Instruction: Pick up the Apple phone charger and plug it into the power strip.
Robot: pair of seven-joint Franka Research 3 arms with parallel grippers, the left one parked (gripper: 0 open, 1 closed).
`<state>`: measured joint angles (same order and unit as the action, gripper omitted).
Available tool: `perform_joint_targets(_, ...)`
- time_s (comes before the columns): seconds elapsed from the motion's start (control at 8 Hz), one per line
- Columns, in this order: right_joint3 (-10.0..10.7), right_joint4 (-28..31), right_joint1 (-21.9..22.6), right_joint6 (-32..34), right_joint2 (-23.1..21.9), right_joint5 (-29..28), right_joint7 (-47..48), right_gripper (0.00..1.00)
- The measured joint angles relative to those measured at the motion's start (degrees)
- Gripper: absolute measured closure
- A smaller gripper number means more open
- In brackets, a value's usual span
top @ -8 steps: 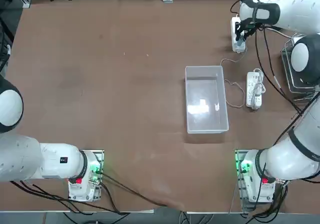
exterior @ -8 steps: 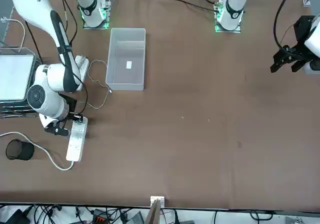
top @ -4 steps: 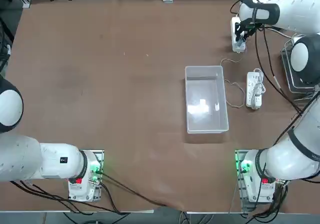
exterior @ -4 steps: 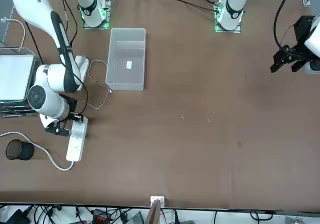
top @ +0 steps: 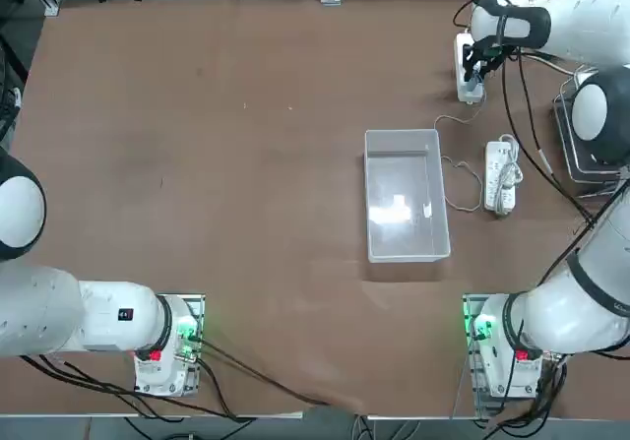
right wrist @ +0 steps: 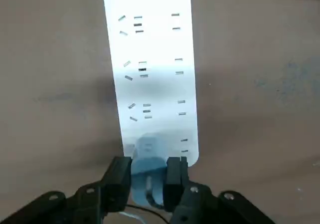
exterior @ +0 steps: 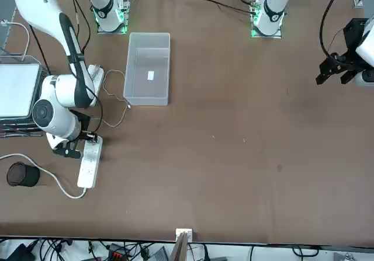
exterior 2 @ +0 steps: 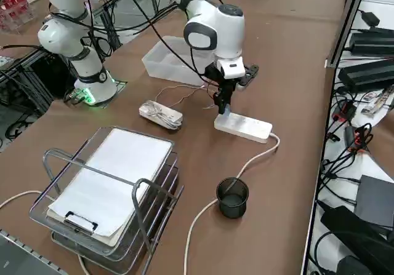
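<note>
Charger (right wrist: pixel 148 176) sat between the fingertips of the right pincer (right wrist: pixel 152 180), which was clenched on it at the end of the power strip (right wrist: pixel 155 73). Its face met, or very nearly met, the last outlets; whether the prongs had entered could not be told. The thin cable (right wrist: pixel 132 216) trailed off from beneath the grip. Three groups of outlets farther along the strip showed nothing plugged in. Outward from there, the thick cord (exterior 2: pixel 258 156) curved past a black mesh cup (exterior 2: pixel 232 197), and a second strip with bundled cord (exterior 2: pixel 161 114) lay near the wire tray (exterior 2: pixel 117 195) on the bench (exterior: pixel 234 156). Pick-up was done; by judgement the job stood at its last stage, with seating to be finished or confirmed, then release and withdrawal.
</note>
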<state>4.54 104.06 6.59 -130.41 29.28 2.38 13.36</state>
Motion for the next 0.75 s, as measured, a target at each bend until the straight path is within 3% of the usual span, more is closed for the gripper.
perform_joint_targets(0.75,0.01,-0.02,-0.34,-0.13,0.55,-0.14,0.00,0.63)
